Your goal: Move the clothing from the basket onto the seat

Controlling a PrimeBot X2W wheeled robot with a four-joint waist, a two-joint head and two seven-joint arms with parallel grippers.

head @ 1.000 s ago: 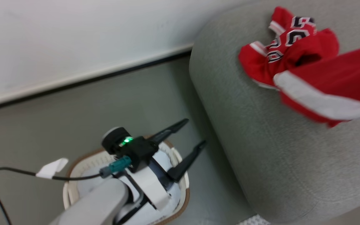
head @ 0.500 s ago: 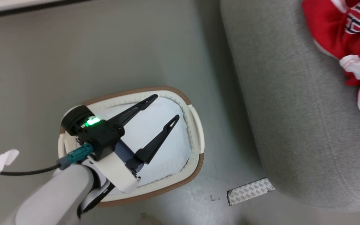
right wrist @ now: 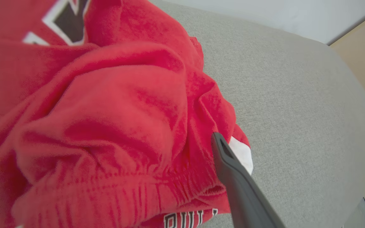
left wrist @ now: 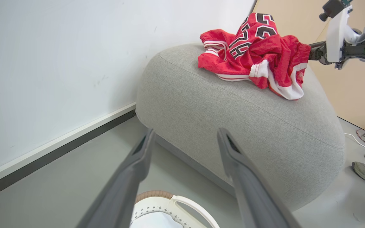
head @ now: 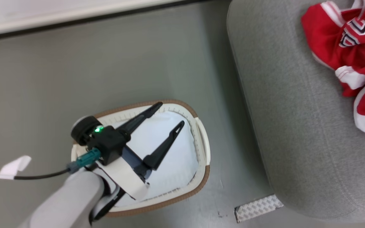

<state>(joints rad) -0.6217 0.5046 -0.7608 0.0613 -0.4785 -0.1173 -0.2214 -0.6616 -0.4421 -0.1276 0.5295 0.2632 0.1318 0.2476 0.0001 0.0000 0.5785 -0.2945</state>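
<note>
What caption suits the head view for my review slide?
Left pincer open above the basket, red clothing heaped on the grey seat.

- Head view: high up, facing steeply down on basket (head: 205,171) and seat (head: 280,110) edge
- Left wrist view: low over basket, facing seat side-on
- Right wrist view: close against clothing (right wrist: 100,110)
- All three share seat and clothing

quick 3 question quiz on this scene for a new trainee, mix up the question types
1. True or false: the clothing lies in the basket.
2. The left gripper is: A open and empty above the basket; B shut on the clothing; C shut and empty.
3. What grey thing does the clothing rest on?
Key: 1 false; 2 A; 3 the seat.
</note>
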